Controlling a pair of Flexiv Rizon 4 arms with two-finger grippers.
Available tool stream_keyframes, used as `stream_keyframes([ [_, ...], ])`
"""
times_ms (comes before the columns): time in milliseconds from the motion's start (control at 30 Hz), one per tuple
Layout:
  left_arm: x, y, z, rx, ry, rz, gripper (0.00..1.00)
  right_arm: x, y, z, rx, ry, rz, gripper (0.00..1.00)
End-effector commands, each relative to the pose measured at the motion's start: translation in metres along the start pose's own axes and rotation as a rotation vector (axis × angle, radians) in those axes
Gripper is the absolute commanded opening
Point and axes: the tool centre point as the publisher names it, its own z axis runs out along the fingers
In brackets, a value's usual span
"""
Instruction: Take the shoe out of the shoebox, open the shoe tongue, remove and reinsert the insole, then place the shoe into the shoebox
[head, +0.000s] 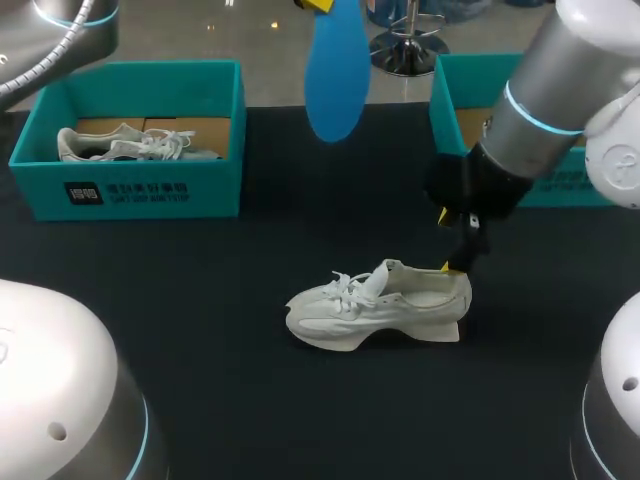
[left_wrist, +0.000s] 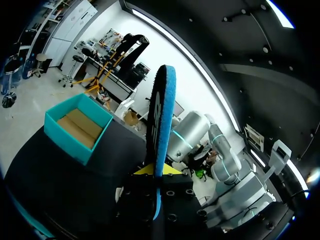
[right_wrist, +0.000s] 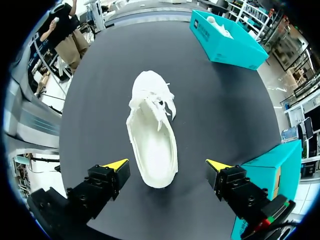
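Shoes: two in total, both white lace-ups. The shoe (head: 378, 305) I'm working with sits out on the black table (head: 200, 310), roughly in the middle, resting on its sole with the toe toward my left side and the heel toward my right. The second shoe (head: 122, 143) lies inside the left shoebox.

Shoeboxes: two, both teal with brown cardboard floors. The left shoebox (head: 150, 190) is at the far left of the table. The right shoebox (head: 449, 95) is at the far right, partly hidden behind my right arm, so I can't tell what's in it.

Insole: just one, blue (head: 335, 75). It's up in the air over the far middle of the table, between the two boxes and well clear of the shoe. It hangs rounded end down in the head view. The left wrist view shows it edge-on, blue on one face and dark on the other.

Left gripper (left_wrist: 156, 172): pinching the insole at one end, with its fingers pressed against both faces. One yellow tip shows on each side of the blue edge.

Right gripper (right_wrist: 167, 165): jaws spread wide, down low right at the heel of the table shoe. In the right wrist view one yellow tip sits off each side of the heel and neither touches it. The shoe's opening faces up, laces loose at the front.

Grippers: two, one per arm.
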Motion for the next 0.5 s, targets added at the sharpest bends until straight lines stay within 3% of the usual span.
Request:
stream_keyframes([
  [33, 0.0, 0.0, 0.0, -0.002, 0.001, 0.001, 0.0, -0.01, 0.008, 0.031, 0.013, 0.014, -0.003, 1.0],
  [200, 0.0, 0.0, 0.0, -0.002, 0.001, 0.001, 0.0, -0.014, 0.012, 0.044, 0.063, -0.002, -0.031, 1.0],
  [500, 0.0, 0.0, 0.0, -0.002, 0.001, 0.001, 0.0, -0.013, 0.012, 0.066, 0.08, 0.009, -0.049, 1.0],
])
